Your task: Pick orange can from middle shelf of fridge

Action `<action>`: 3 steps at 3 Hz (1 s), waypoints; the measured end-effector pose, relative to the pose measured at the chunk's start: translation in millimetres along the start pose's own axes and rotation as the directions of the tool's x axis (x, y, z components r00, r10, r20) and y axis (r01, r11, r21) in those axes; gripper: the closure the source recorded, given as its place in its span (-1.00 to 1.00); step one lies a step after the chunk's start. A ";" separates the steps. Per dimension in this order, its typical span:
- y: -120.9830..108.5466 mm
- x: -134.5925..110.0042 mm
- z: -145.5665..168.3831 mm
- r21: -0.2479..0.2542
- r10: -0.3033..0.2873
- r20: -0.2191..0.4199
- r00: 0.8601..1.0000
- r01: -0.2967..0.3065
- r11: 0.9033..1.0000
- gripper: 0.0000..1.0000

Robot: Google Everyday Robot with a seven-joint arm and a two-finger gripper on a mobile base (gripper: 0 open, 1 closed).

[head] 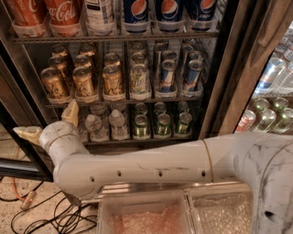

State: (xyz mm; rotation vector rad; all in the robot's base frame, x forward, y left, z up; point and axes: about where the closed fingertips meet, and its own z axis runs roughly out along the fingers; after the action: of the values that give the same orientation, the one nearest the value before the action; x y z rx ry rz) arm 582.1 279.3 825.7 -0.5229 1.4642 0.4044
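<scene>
The fridge (219, 77) stands open ahead. Its middle shelf (201, 96) holds three rows of orange cans (84, 82) at the left, a row of pale green-lettered cans (139, 78) in the middle, and blue-and-silver slim cans (167, 76) at the right. My gripper (44, 118) is at the lower left, below the front orange cans and in front of the lower shelf. Its two tan fingers (71, 112) are spread apart and hold nothing. It touches no can.
Cola and Pepsi bottles (136, 10) fill the upper rack. Water bottles (94, 124) and green cans (141, 126) sit on the lower rack. My white arm (151, 167) crosses the frame. Clear bins (142, 215) are below, cables (27, 201) on the floor, and more cans (268, 114) at right.
</scene>
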 end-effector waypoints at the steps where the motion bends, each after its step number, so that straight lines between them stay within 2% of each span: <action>1: 1.5 -0.4 7.3 0.023 0.007 0.018 1.000 -0.007 1.000 -1.00; 2: 1.7 1.3 13.0 0.043 0.009 0.020 1.000 -0.009 0.999 -0.63; 3: -4.0 1.6 17.7 0.074 0.002 0.020 1.000 -0.003 0.997 -0.38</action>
State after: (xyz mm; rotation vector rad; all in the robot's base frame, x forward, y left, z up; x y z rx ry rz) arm 599.1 285.8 824.9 -0.4570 1.4547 0.3550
